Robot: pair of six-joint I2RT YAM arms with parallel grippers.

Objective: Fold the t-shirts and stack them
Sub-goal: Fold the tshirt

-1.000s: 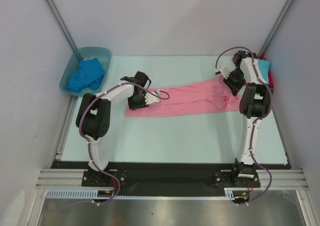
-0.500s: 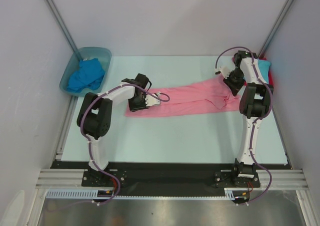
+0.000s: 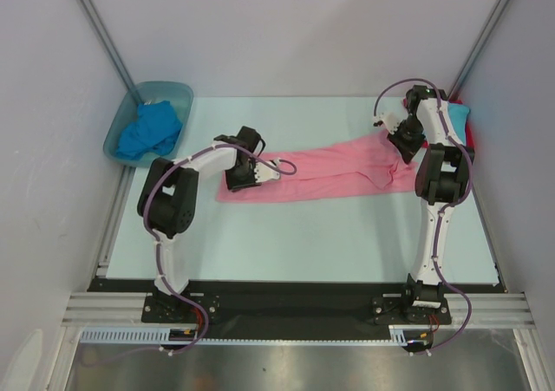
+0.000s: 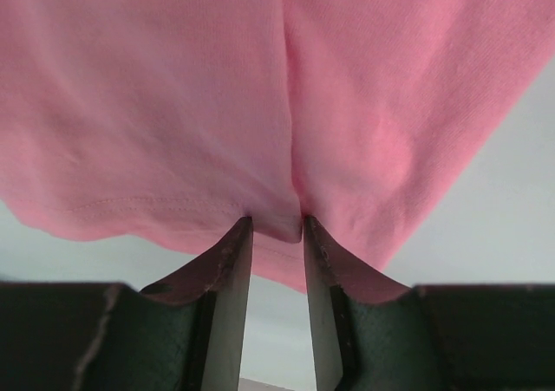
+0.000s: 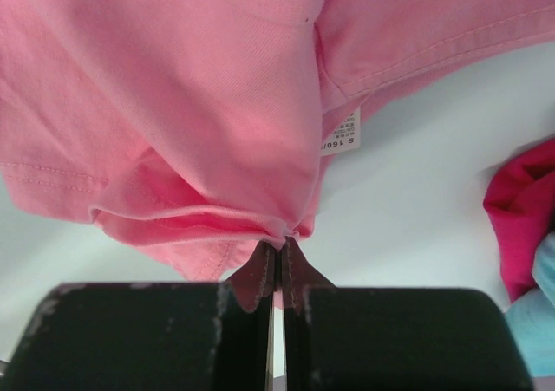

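A pink t-shirt [image 3: 329, 172] lies pulled out in a long band across the middle of the table. My left gripper [image 3: 269, 169] is at its left end. In the left wrist view, my left gripper [image 4: 276, 226] is closing on a raised fold of the pink t-shirt [image 4: 173, 105]. My right gripper [image 3: 408, 154] is at the shirt's right end. The right wrist view shows my right gripper [image 5: 279, 245] shut tight on a bunched hem of the pink t-shirt [image 5: 199, 105], close to its white label [image 5: 341, 136].
A blue-green tub [image 3: 165, 88] at the back left holds a royal blue t-shirt [image 3: 149, 129]. At the back right, behind my right arm, lie a turquoise t-shirt [image 3: 457, 114] and a red t-shirt [image 3: 469, 135]. Grey walls enclose the table on three sides.
My left arm has shifted slightly to the right, its gripper staying on the shirt's left end. The right arm and the shirt have hardly moved.
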